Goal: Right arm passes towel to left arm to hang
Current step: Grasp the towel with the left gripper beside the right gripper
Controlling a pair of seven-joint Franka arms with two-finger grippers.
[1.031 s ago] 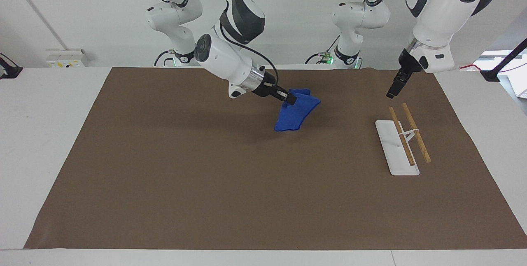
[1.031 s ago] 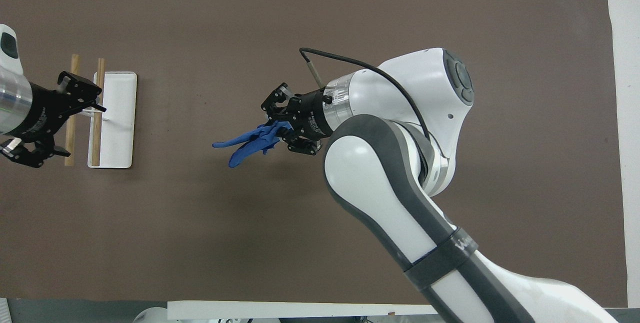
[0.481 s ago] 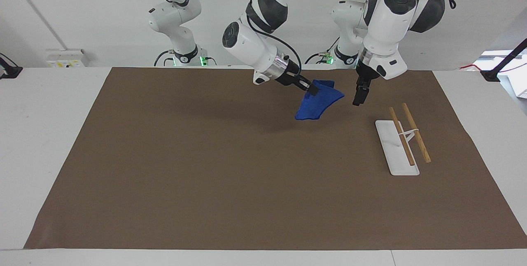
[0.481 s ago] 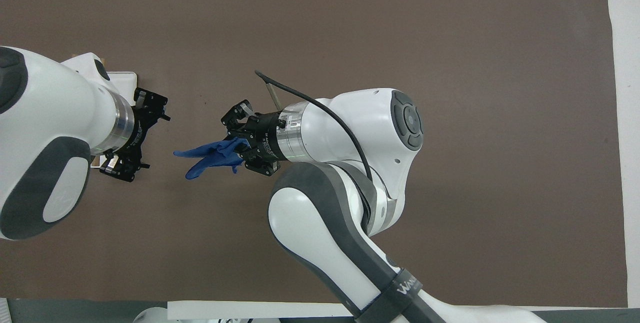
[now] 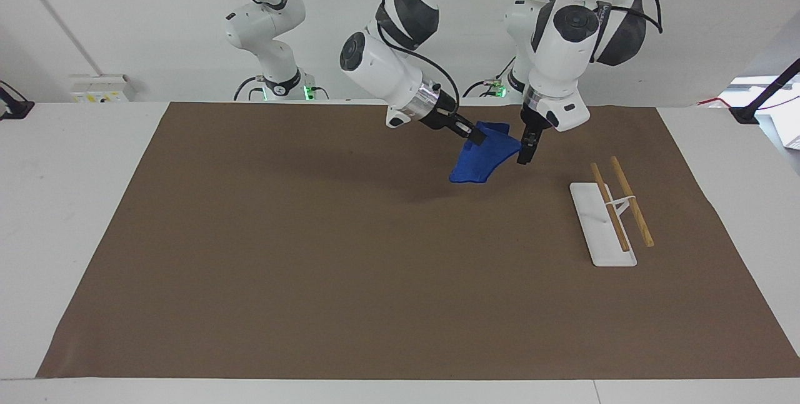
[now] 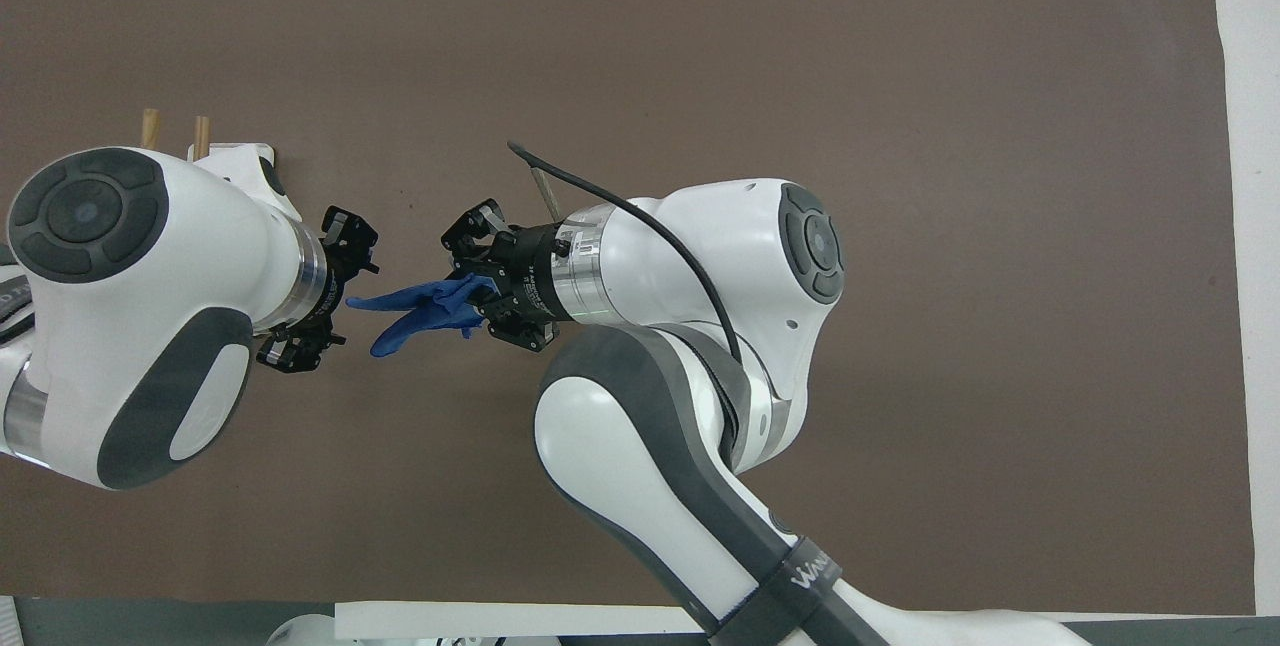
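The royal-blue towel [image 5: 480,157] hangs in the air over the mat, crumpled, held at one edge by my right gripper [image 5: 476,136], which is shut on it. In the overhead view the towel [image 6: 420,306] sticks out from the right gripper [image 6: 483,294] toward the left arm's end. My left gripper [image 5: 524,152] is open at the towel's free tip. In the overhead view that tip lies between the left gripper's [image 6: 335,304] spread fingers. I cannot tell whether they touch the cloth.
A white rack base [image 5: 601,229] with two wooden rods [image 5: 632,201] stands on the brown mat [image 5: 312,254] toward the left arm's end. In the overhead view the left arm covers most of it, and only the rod ends [image 6: 150,126] show.
The left gripper has swung from over the rack to the towel's free tip. The right gripper carried the towel toward the left arm's end, then held still.
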